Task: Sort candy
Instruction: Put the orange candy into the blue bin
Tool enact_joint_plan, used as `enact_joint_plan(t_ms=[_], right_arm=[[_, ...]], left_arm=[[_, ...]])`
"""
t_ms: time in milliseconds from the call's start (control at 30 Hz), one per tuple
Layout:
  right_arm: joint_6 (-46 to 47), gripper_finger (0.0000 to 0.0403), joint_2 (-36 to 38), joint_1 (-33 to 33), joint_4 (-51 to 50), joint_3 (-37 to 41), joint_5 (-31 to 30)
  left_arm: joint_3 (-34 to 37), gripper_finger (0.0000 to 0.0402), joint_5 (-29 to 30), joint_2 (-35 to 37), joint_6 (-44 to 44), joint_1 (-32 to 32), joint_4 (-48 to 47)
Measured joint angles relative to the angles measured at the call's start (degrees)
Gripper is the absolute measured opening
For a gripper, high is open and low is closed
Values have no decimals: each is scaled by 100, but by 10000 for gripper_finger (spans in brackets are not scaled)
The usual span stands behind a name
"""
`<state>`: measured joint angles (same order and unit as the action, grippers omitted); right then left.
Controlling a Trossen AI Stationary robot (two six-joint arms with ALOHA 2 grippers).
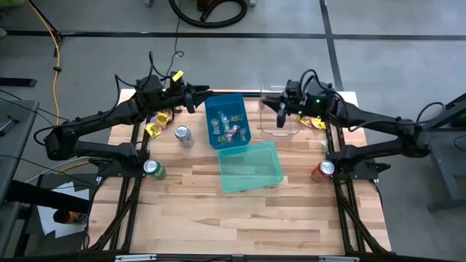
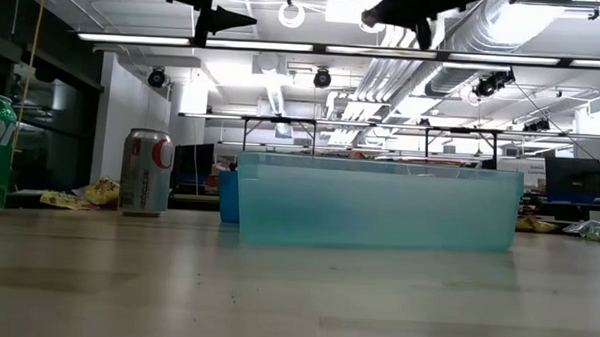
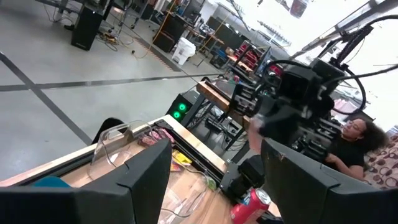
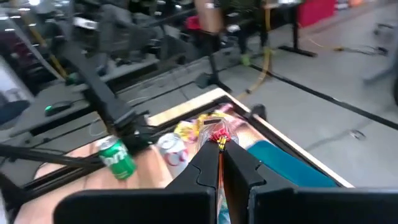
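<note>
A: While both arms hover at the table's far edge, the blue bin (image 1: 228, 121) holds mixed candy (image 1: 227, 129); the teal bin (image 1: 250, 167) beside it looks bare.
B: Clear container (image 1: 279, 115)?
A: Contents unreadable. Loose yellow packets (image 1: 157, 124) lie by the silver can (image 1: 184, 135).
B: Jaws?
A: Left gripper (image 1: 198, 97) spread wide, holding nothing. Right gripper (image 4: 221, 155) pinched shut on a small red-yellow sweet (image 4: 219, 139) (tiny, blurred).
B: Surface?
A: Wooden table (image 1: 247, 218), grey workshop floor beyond.

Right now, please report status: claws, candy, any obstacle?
Left claw open, empty, beside blue bin. Right claw shut on a small red-yellow candy. Candy pile waits at table's left. Nothing blocking.
</note>
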<state>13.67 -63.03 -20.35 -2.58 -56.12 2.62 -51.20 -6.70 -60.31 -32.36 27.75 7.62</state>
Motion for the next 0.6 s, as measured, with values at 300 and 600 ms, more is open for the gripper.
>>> enact_joint_plan(t_ms=[300,600], right_arm=[[-67,0,-109,101,202,2,-1],[129,0,-210,165,520,2,80]], left_arm=[[0,237,0,0,-1,0,1],[0,237,2,0,-42,0,1]])
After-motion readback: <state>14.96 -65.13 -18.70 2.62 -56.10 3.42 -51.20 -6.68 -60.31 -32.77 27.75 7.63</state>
